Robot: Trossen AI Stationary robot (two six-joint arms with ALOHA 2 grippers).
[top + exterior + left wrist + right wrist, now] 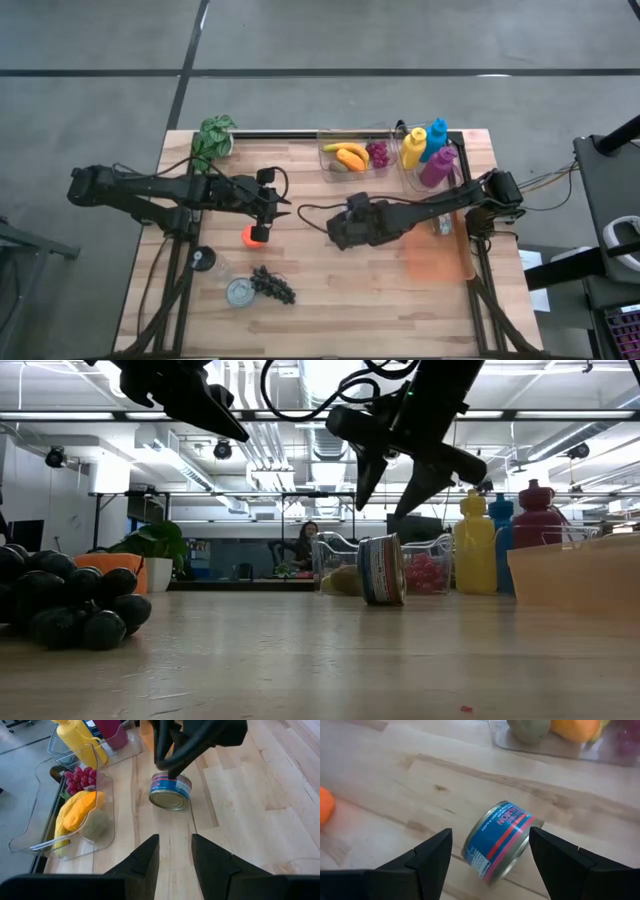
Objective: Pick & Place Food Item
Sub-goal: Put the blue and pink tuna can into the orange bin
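A blue-labelled tin can lies on its side on the wooden table, resting on its round wall. My right gripper hangs open just above it, one finger on either side, touching nothing. In the high view the right gripper hides the can. My left gripper is open and raised over the table's middle left, pointing toward the can. An orange round fruit sits on the table below the left gripper.
At the far edge stand a clear bin of fruit, a bin of coloured bottles and a potted plant. Dark grapes, a silver can and a small dark lid lie near left. An orange tray sits at the right.
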